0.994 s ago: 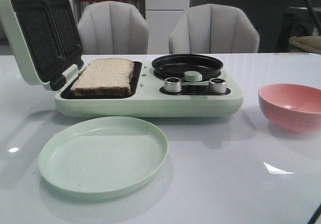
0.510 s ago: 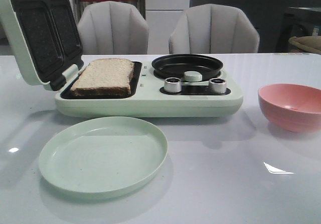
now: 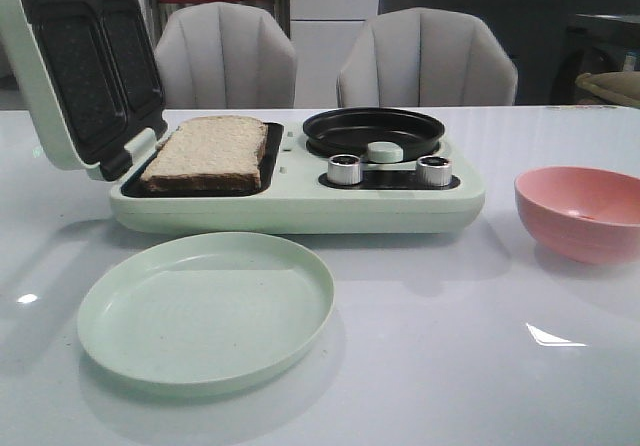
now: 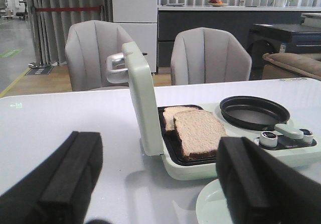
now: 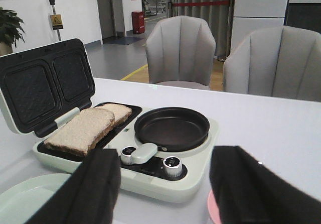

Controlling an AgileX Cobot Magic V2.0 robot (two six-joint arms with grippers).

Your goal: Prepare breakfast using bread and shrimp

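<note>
Left gripper [image 4: 150,184]: held wide open with nothing between its dark fingers, hanging above the near left part of the tabletop [image 3: 480,356], short of the appliance.
Right gripper [image 5: 165,189]: equally wide open and empty, near the right side, above the pink bowl's edge.
Green plate [image 3: 206,309]: nearest thing on the tabletop, shallow, nothing on it; a likely landing spot for the finished food.
Pink bowl [image 3: 580,212]: near right, apart from the appliance; I can make out nothing in its visible inside, though the near wall hides its bottom.
Breakfast maker [image 3: 300,204]: pale green, behind the plate, lid [image 3: 80,71] standing open at the far left.
Bread [image 3: 210,151]: two slices lying flat in the left grill tray, one overlapping the other.
Bread handling: probably light, soft and easily crushed or torn; the crust edge looks the firmest place to pinch, gently, from the near side where it overhangs least metal.
Frying pan [image 3: 372,129]: round, black, on the right half, just behind two knobs; empty as seen.
Shrimp: not visible in any view, so its place is unknown; judged small, slick and hard to pinch.
</note>
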